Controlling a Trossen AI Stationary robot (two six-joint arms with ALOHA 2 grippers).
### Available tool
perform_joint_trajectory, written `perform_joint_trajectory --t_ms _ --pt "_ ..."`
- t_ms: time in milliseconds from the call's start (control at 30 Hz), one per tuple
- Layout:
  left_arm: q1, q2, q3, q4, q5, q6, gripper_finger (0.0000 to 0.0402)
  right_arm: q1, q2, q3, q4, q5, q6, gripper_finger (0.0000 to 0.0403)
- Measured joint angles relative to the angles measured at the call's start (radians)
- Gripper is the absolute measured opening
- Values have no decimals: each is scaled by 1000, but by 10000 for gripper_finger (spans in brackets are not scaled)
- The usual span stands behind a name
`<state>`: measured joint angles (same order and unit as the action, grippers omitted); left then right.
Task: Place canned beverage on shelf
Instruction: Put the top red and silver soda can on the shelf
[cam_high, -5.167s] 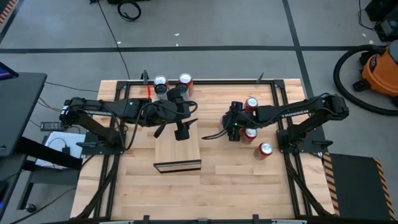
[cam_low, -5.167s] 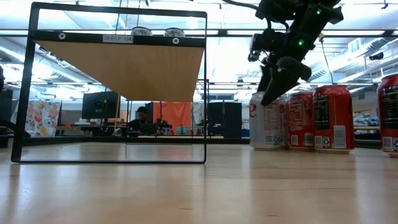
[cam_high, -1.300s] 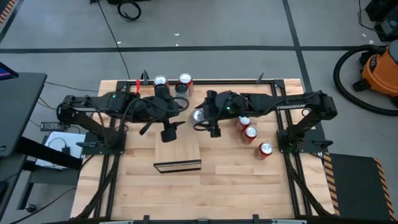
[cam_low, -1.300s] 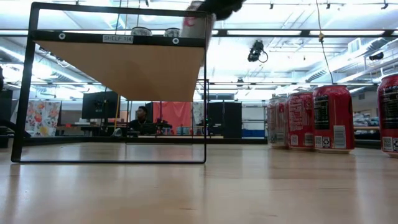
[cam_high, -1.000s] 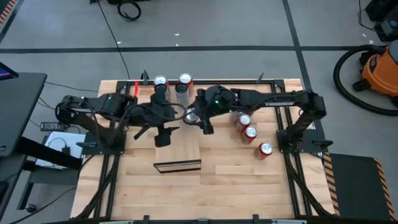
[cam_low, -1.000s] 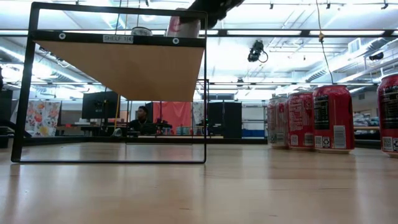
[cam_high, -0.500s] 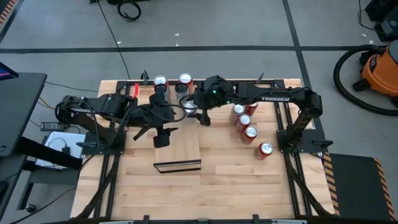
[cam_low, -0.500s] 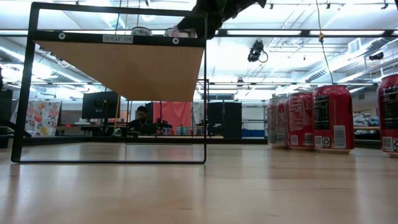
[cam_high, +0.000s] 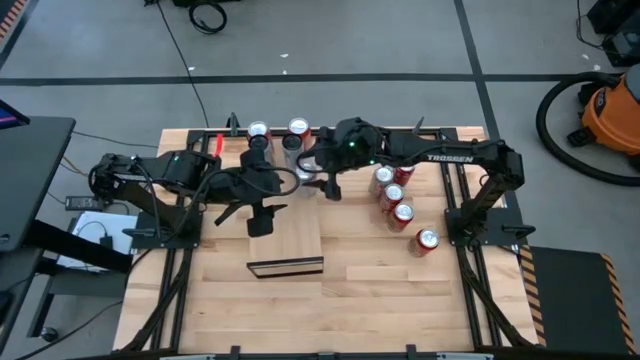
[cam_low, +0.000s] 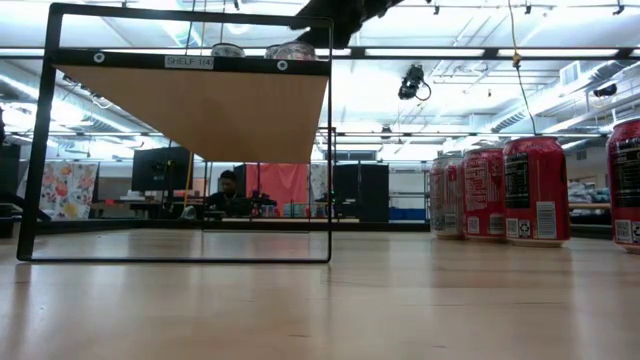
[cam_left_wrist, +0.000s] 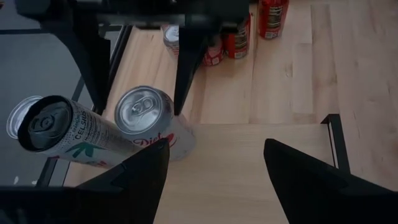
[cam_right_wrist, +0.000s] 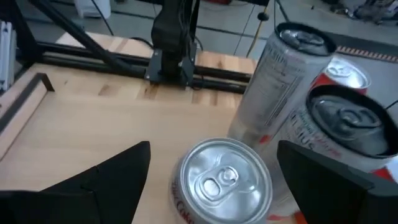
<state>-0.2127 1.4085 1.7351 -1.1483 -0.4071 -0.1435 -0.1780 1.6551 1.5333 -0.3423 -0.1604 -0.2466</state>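
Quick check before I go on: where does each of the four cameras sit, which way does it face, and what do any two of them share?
High view: above the table, looking straight down; both arms, the shelf and the red cans show.
Low view: at table-top height, looking level across; the shelf's underside and a bit of dark arm at the top.
Left wrist view: over the shelf's far end; the right gripper frames the Diet Coke can.
Right wrist view: looks down between the right gripper onto the same can.
Shared: both wrist views see that can.
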Motion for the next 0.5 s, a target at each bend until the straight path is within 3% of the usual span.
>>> perform_joint_trajectory --t_ms 300,500 --pt "0 0 0 0 0 -4 272 15 -81 -6 -132 78 -19 359" --pt "0 0 0 0 0 -7 272 14 -109 -96 -166 170 -18 356"
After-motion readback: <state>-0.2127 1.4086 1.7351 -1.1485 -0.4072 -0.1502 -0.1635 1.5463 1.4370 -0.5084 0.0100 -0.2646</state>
